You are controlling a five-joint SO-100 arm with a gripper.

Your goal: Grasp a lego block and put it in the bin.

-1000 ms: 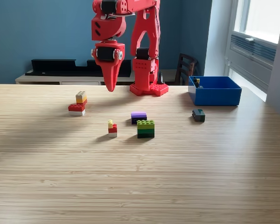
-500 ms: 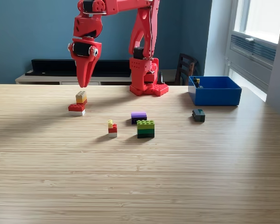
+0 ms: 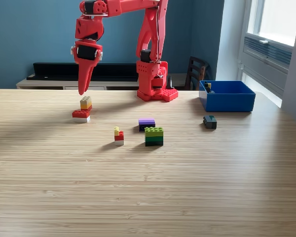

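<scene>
Hanging my tool point(image 3: 81, 89) open, tip down, I had the tan-red-white lego stack point(image 3: 83, 109) just below it, the bin point(image 3: 227, 96) far off at the exterior view's right.

Red plastic arm point(image 3: 150, 44), black servo motors, pointed red end effector point(image 3: 81, 84)

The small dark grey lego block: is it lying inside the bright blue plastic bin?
No, the small dark grey lego block rests on the wooden table, just in front of the bright blue plastic bin.
</scene>
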